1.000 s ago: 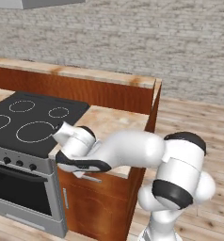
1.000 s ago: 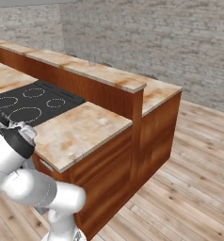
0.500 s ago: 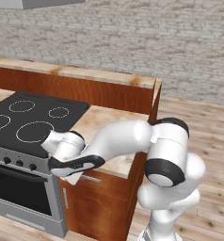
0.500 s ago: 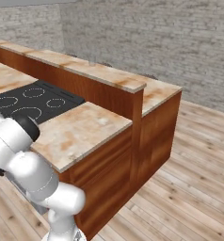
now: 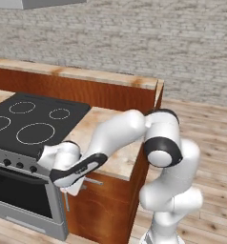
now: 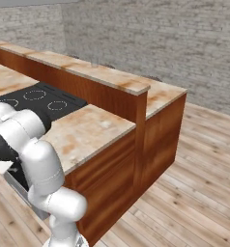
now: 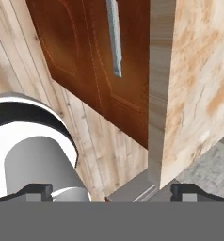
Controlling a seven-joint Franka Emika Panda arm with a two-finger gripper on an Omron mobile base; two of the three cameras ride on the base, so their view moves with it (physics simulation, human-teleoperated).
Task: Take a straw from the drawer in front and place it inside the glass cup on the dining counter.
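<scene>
The drawer [image 7: 131, 61] is shut; its reddish-brown front sits just under the edge of the small marbled top, and its silver bar handle [image 7: 115, 37] lies ahead of my fingertips. My gripper [image 7: 113, 192] is open wide with nothing between its fingers. In the left base view the gripper [image 5: 73, 187] hangs low in front of the cabinet, just left of the handle [image 5: 93, 181] and apart from it. The dining counter [image 5: 82, 74], also seen from the right [image 6: 105, 75], runs along the back on its raised wood base. The straw and the glass cup are out of view.
A black stove top [image 5: 32, 119] with a grey oven door [image 5: 20, 202] stands directly left of the drawer cabinet. The small marbled top [image 6: 85, 132] lies above the drawer. Wooden floor [image 6: 184, 193] spreads to the right.
The arm has swung down from above the counter's edge, bringing the hand low in front of the cabinet face. The jaws have stayed open.
</scene>
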